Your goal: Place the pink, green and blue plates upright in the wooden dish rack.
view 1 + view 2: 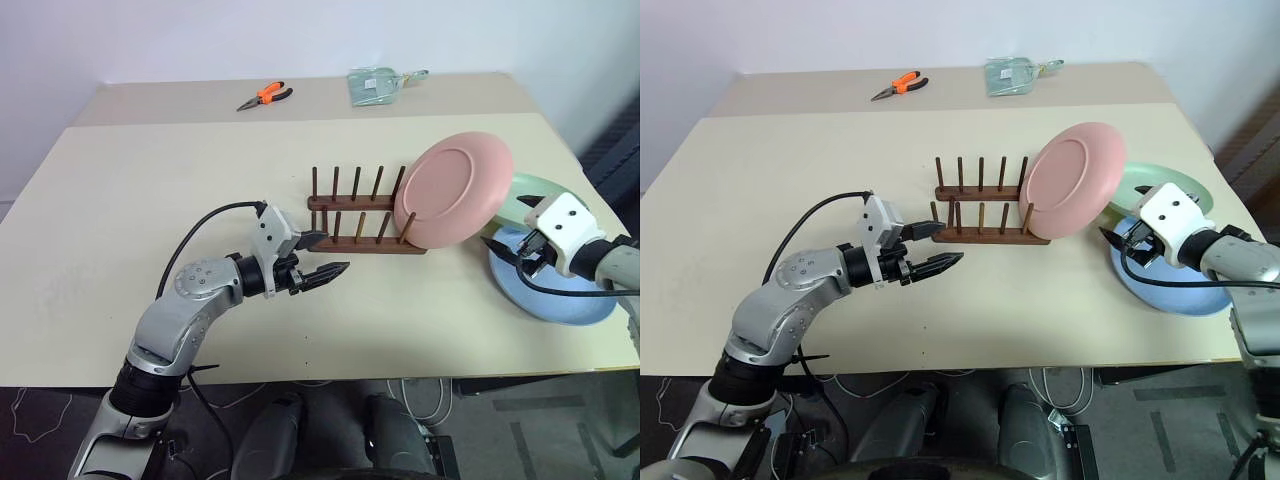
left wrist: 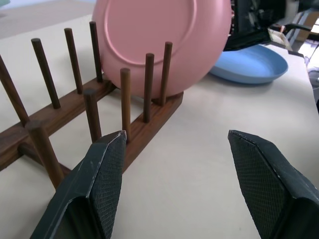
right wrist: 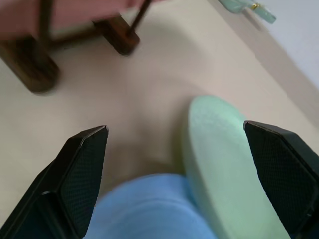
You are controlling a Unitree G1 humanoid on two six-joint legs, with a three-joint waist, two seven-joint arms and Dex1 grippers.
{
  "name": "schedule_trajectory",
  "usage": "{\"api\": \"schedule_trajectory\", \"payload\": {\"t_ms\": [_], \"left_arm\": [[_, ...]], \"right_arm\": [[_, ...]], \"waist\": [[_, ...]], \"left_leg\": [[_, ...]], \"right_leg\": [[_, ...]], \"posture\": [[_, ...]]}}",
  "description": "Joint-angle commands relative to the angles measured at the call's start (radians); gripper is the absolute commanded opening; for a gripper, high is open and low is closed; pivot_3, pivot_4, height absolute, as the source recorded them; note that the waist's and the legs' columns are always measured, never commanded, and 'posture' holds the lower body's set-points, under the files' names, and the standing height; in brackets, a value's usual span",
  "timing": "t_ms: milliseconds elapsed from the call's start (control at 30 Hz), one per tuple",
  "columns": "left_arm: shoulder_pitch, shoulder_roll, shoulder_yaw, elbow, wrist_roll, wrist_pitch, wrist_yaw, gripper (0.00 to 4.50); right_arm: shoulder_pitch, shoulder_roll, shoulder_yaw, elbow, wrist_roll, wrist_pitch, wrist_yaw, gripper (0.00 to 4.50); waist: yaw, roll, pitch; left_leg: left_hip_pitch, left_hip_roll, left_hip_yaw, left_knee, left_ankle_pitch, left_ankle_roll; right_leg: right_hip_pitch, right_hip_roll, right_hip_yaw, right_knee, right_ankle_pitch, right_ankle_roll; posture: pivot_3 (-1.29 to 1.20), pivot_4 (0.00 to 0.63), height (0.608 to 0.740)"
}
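The pink plate (image 1: 453, 190) stands on edge in the end slot of the wooden dish rack (image 1: 362, 222), right of centre in the left eye view, leaning a little against the last pegs; it touches no gripper, so the first of the three plates looks placed.

The green plate (image 1: 537, 196) and the blue plate (image 1: 550, 290) lie at the right edge of that frame, on the table (image 1: 150, 200), well clear of the rack's free slots; the green one appears to rest partly over the far rim of the blue, though how much they overlap is hard to tell.

The right gripper (image 1: 512, 251) hangs just over the far rim of the blue plate, its fingers spread wide and holding nothing; in the right wrist view the green rim sits between the two black fingers (image 3: 79, 174), with blue below it; the step in hand, by my reading, is the reach for the second plate.

The left gripper (image 1: 322, 257) hovers at lower centre, just in front of the rack's near end, fingers parted and empty; it may be there to steady the rack.

The next move likely calls for the right fingers to close across one plate's rim, probably the green since it lies uppermost; then a lift, a roll of the wrist to bring the plate upright, and a lowering into a slot beside the pink one without knocking it.
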Motion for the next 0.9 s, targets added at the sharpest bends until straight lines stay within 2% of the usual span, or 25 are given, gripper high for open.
{"api": "schedule_trajectory", "payload": {"t_ms": [33,167,233,300,367,433,500,700,900], "left_arm": [[0.002,0.001,0.008,-0.028,0.006,-0.023,0.000,3.37],[0.009,0.003,0.006,-0.034,0.013,-0.026,0.004,3.37],[0.010,0.003,0.006,-0.035,0.015,-0.026,0.006,3.37],[0.014,0.004,0.008,-0.038,0.016,-0.025,0.006,3.37],[0.016,0.005,0.010,-0.040,0.017,-0.025,0.006,3.37],[0.016,0.006,0.011,-0.038,0.019,-0.026,0.005,3.37],[0.016,0.008,0.010,-0.038,0.021,-0.027,0.004,3.37],[0.012,0.009,0.007,-0.028,0.025,-0.033,-0.002,3.37],[0.008,0.005,-0.001,-0.016,0.031,-0.044,-0.007,3.37]], "right_arm": [[-0.064,-0.042,0.035,0.104,-0.135,-0.078,-0.048,4.44],[-0.130,-0.059,0.100,0.240,-0.256,-0.149,-0.082,4.44],[-0.167,-0.075,0.144,0.320,-0.343,-0.188,-0.123,3.90],[-0.183,-0.078,0.164,0.358,-0.377,-0.210,-0.129,3.07],[-0.190,-0.071,0.166,0.367,-0.381,-0.225,-0.127,2.11],[-0.194,-0.062,0.160,0.362,-0.378,-0.232,-0.127,0.90],[-0.190,-0.061,0.151,0.352,-0.383,-0.237,-0.138,0.05],[-0.168,-0.074,0.082,0.265,-0.393,-0.207,-0.214,0.05],[-0.150,0.010,-0.084,0.117,-0.236,-0.086,-0.228,0.05]], "waist": [[0.000,0.000,0.000],[-0.001,0.000,0.000],[-0.003,0.000,0.000],[-0.002,0.000,0.000],[-0.002,0.000,0.000],[-0.002,0.000,0.000],[-0.003,0.000,0.000],[-0.002,0.001,0.000],[-0.002,0.000,0.000]], "left_leg": [[0.000,0.000,0.000,0.000,0.000,0.000],[0.000,0.000,0.000,0.000,0.000,0.000],[0.000,0.000,0.000,0.000,0.000,0.000],[0.000,0.000,0.001,0.000,0.000,0.000],[0.000,0.000,0.001,0.000,0.000,0.000],[0.000,0.000,0.001,0.000,0.000,0.000],[0.001,0.000,0.002,0.000,0.000,0.000],[0.001,0.000,0.004,0.000,0.000,0.000],[0.001,0.000,0.007,0.000,0.000,0.000]], "right_leg": [[0.000,0.000,0.000,0.000,0.000,0.000],[0.000,0.000,0.000,0.000,0.000,0.000],[0.000,0.000,0.000,0.000,0.000,0.000],[0.000,0.000,0.001,0.001,0.000,0.000],[0.000,0.000,0.001,0.001,0.000,0.000],[-0.001,0.000,0.002,0.001,0.000,0.000],[-0.001,0.000,0.002,0.001,0.000,0.000],[-0.002,0.001,0.005,0.002,0.000,0.000],[-0.003,0.001,0.009,0.002,0.001,0.001]], "posture": [[0.00,0.150,0.732],[0.00,0.150,0.732],[0.00,0.150,0.732],[0.00,0.150,0.732],[0.00,0.150,0.732],[0.00,0.150,0.732],[0.00,0.150,0.732],[0.00,0.150,0.732],[0.00,0.150,0.732]]}}
